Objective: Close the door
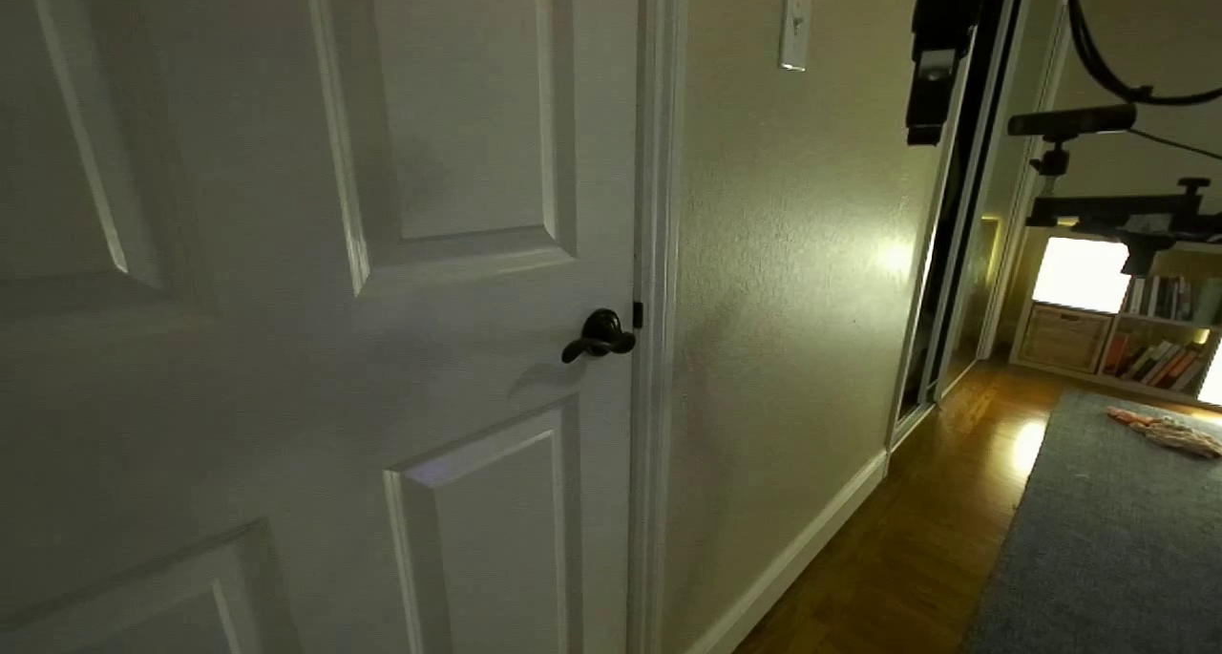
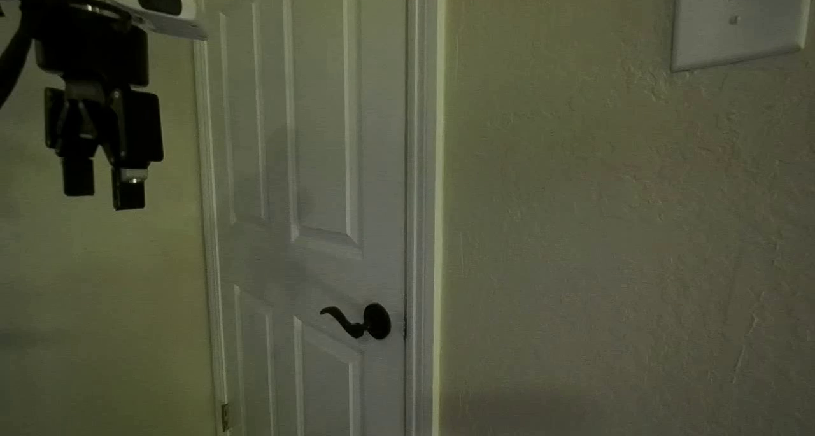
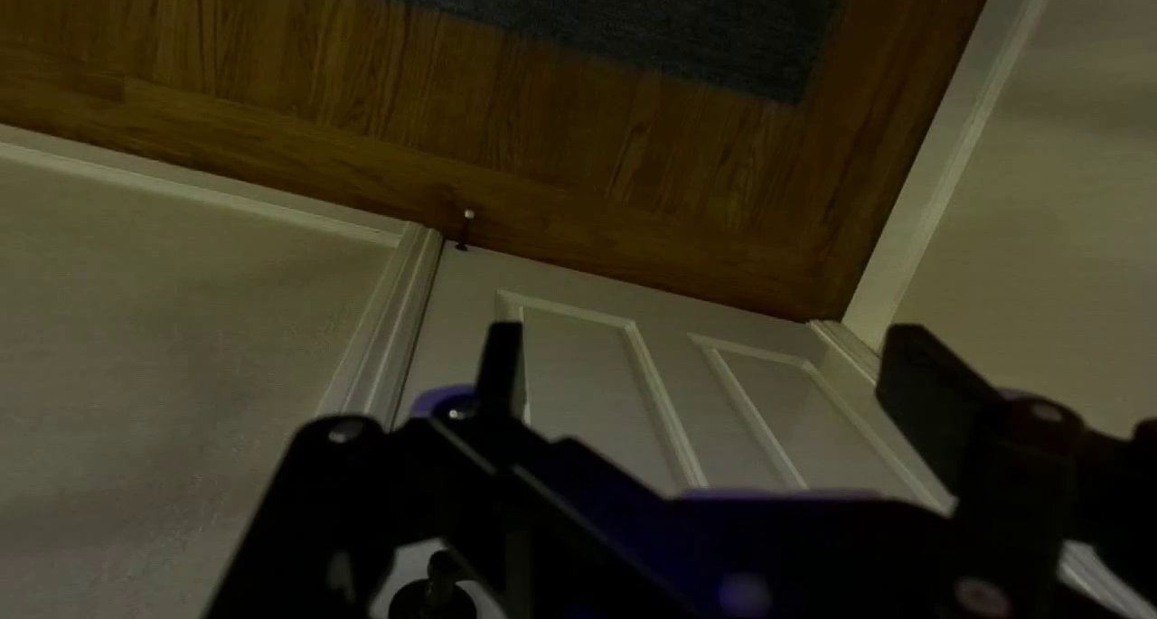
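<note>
The white panelled door shows in both exterior views. Its handle-side edge lies along the white frame, with no gap visible. The black lever handle is near that edge and also shows in an exterior view. In the wrist view the lower part of the door lies beyond the fingers, and a dark part of the handle shows at the bottom. My gripper points down, apart from the door and higher than the handle. Its fingers are apart with nothing between them in the wrist view.
A light switch is on the wall beside the door frame. A small doorstop is at the door's foot. Farther off are a dark-framed sliding door, a camera on a mount, a bookshelf and a grey rug.
</note>
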### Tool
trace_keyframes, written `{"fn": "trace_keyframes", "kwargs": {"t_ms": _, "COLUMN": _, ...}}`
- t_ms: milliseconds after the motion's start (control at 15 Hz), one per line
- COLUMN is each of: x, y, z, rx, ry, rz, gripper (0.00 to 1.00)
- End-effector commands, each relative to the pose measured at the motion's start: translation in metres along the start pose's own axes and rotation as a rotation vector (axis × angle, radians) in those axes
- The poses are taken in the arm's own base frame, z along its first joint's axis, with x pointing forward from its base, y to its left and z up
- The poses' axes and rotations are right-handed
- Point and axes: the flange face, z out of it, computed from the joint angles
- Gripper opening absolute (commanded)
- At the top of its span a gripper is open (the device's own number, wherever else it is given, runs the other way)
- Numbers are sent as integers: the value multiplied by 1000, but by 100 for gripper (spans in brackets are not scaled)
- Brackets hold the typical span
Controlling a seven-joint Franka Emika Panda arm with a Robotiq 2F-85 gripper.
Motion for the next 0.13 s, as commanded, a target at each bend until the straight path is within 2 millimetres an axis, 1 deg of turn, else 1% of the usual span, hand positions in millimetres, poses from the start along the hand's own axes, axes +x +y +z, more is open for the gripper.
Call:
{"fn": "trace_keyframes", "kwargs": {"t_ms": 0, "x": 1, "y": 0, "z": 1, "rx": 0, "ry": -2, "rz": 0, "gripper": 100}}
{"fn": "trace_keyframes", "kwargs": {"t_ms": 67, "x": 4, "y": 0, "z": 4, "rx": 1, "ry": -8, "rz": 0, "gripper": 100}}
